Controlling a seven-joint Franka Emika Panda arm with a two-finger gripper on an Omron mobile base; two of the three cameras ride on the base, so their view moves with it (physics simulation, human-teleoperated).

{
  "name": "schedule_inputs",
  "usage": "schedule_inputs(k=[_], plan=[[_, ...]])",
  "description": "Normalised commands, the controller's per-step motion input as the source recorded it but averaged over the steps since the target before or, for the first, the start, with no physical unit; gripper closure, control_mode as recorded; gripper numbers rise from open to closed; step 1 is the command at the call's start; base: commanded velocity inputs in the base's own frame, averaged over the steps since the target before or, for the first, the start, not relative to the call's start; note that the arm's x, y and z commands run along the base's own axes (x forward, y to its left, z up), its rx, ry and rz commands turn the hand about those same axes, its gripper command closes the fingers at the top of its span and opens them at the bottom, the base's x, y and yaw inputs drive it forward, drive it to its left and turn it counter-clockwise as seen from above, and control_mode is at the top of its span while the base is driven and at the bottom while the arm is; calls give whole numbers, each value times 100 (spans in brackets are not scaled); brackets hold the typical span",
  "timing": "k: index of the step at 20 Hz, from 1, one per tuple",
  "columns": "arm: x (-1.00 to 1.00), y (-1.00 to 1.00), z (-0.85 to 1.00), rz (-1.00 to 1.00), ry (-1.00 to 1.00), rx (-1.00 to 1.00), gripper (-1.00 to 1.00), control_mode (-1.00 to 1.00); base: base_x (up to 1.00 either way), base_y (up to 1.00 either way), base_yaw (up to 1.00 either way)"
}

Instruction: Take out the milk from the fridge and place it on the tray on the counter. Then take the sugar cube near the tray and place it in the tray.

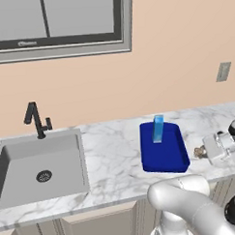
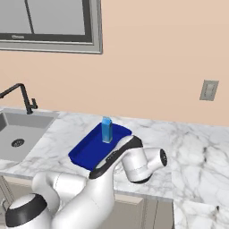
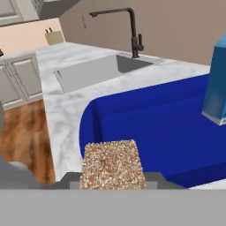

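Pinching the sugar cube (image 3: pixel 112 164) between its fingers, the gripper (image 1: pixel 200 152) sits low over the counter (image 1: pixel 111 158), just to the right of the tray (image 1: pixel 163 158). Inside the tray, toward its far end, the milk (image 1: pixel 158 129) stands upright, apart from the cube.

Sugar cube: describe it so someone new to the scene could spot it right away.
Start at the white marble counter, right of the sink, where the deep blue tray holds the upright milk. Just off the tray's right edge the gripper is shut on the sugar cube. It is a tiny speckled tan block, far smaller than the carton.
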Motion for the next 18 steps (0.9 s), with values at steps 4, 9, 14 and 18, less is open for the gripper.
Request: schedule_inputs(k=[4,9,14,18], plan=[[62,61,0,-8,0,-8,100,-100,0,0,0],[71,40,-6,-2,1,-7,100,-100,0,0,0],[83,4,-31,0,5,-6,100,-100,0,0,0],[42,1,-34,0,4,-9,100,-100,0,0,0]])
